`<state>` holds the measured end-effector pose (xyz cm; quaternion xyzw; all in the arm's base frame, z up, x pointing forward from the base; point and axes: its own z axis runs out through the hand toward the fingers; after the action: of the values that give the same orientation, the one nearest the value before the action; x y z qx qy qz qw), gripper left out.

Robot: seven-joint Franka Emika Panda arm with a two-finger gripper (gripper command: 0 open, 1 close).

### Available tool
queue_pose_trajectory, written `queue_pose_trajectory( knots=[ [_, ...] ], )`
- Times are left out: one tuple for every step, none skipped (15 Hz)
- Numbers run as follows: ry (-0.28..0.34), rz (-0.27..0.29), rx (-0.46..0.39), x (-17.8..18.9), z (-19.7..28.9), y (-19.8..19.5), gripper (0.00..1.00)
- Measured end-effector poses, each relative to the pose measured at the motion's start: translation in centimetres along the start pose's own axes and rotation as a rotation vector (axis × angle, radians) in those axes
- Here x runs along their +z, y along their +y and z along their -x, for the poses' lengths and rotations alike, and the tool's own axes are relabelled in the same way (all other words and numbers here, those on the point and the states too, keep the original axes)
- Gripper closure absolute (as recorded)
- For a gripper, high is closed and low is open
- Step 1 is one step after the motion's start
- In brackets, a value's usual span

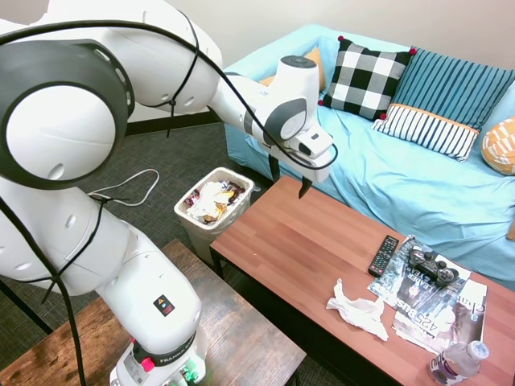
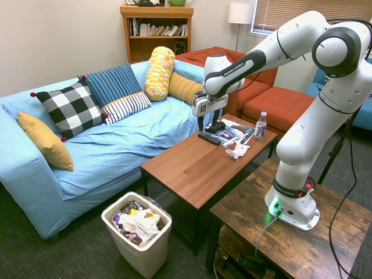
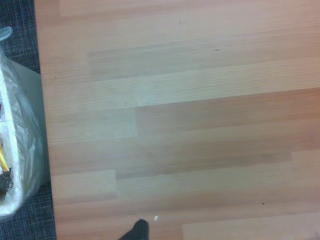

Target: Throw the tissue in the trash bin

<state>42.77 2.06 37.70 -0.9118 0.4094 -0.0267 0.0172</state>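
First exterior view: end effector (image 1: 289,182), fingers apart and empty, hangs over the bench (image 1: 298,241) end nearest the trash bin (image 1: 214,203). The tissue (image 1: 358,307) lies well apart, near the opposite end, beside the magazine (image 1: 434,301). Approach should descend over its crumpled centre, clear of the magazine edge.
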Motion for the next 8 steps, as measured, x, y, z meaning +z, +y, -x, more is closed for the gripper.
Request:
queue_pose_trajectory(
  knots=[
    [0.000, -0.001, 0.000, 0.0, -0.1, -0.1, 0.00],
    [0.001, -0.003, 0.005, 0.0, -0.2, -0.2, 0.00],
    [0.007, -0.011, 0.021, 0.1, -0.5, -0.4, 0.00],
    [0.012, -0.018, 0.055, 0.1, -1.4, -0.5, 0.00],
    [0.013, -0.021, 0.094, 0.2, -2.6, -0.6, 0.00],
    [0.010, -0.022, 0.134, 0.3, -4.1, -0.4, 0.00],
    [0.007, -0.019, 0.178, 0.6, -5.6, 0.0, 0.00],
    [0.009, -0.008, 0.224, 1.3, -6.9, 0.6, 0.00]
  ],
)
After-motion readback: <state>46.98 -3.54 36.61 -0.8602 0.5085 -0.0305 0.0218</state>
